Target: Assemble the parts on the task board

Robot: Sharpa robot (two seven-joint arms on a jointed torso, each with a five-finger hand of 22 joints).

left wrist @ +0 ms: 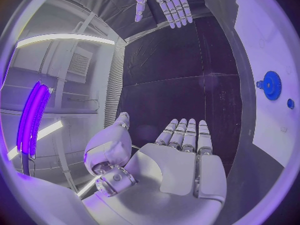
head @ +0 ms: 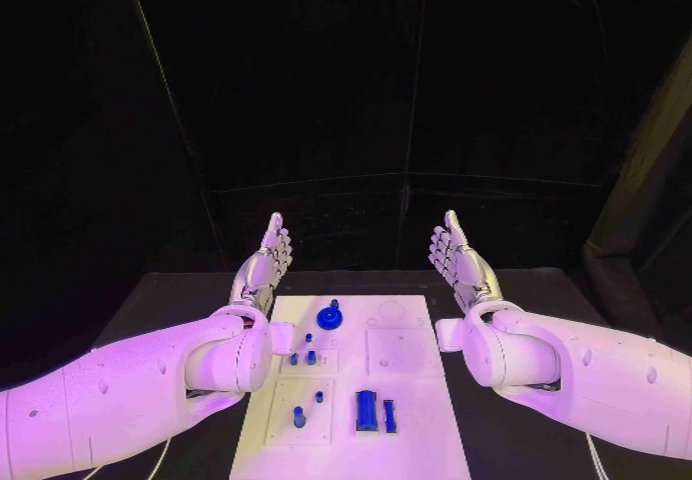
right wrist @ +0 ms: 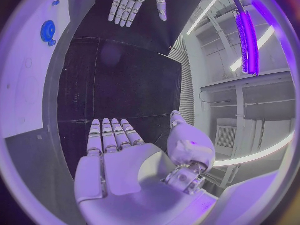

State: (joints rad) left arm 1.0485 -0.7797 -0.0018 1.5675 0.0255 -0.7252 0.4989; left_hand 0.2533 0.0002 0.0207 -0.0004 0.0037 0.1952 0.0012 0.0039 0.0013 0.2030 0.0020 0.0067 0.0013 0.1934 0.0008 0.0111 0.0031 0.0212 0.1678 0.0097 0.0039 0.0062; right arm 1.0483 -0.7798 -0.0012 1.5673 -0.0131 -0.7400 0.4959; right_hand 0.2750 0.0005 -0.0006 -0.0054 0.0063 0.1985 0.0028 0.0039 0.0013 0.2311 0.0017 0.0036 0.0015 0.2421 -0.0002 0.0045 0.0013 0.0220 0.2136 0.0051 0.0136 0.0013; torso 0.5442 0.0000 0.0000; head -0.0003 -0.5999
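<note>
- The task board (head: 404, 360) is seen lying flat in the middle of the black table (head: 159, 300), running lengthwise away from the robot, between the two arms.
- A round blue gear (head: 330, 318) with a small peg on top is found near the far end of the board, toward the left-arm side. The same gear (left wrist: 271, 85) is picked up in the left wrist view and again (right wrist: 48, 31) in the right wrist view.
- A few small blue pegs (head: 302, 356) are scattered around the middle of the board, and one more (head: 299, 416) is seen closer to the near end.
- Two longer blue blocks (head: 366, 410) are laid side by side near the near end, just beside each other.
- The left hand (head: 268, 256) is held up above the far edge of the table, fingers straight and close together, palm turned inward, nothing held.
- The right hand (head: 457, 258) is mirrored across from it, fingers also stretched out flat, nothing held.
- Both hands are kept well apart from the parts, beyond the board's far end.
</note>
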